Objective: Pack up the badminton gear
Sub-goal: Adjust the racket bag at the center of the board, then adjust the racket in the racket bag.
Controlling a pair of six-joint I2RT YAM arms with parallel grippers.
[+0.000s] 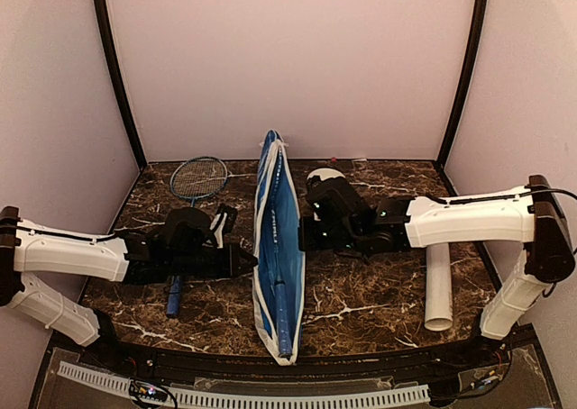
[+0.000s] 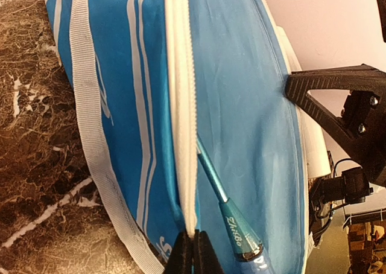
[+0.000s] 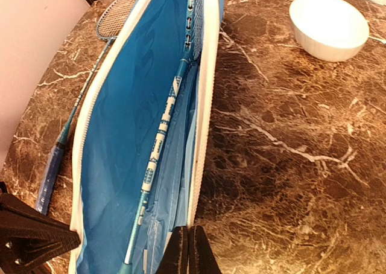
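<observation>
The long blue white-trimmed racket cover (image 1: 275, 238) lies open down the middle of the table. One blue racket (image 3: 158, 138) lies inside it, its shaft cone in the left wrist view (image 2: 239, 227). My left gripper (image 1: 250, 263) is shut on the cover's left white zipper edge (image 2: 181, 135). My right gripper (image 1: 306, 235) is shut on the cover's right white edge (image 3: 205, 123). The second racket (image 1: 191, 197) lies on the table left of the cover, partly under my left arm. The long white tube (image 1: 439, 294) lies at the right. No shuttlecocks are in view.
A small white bowl (image 3: 329, 25) stands at the back, right of the cover's far end, half hidden behind my right arm in the top view (image 1: 325, 174). Walls close in the table on the left, back and right.
</observation>
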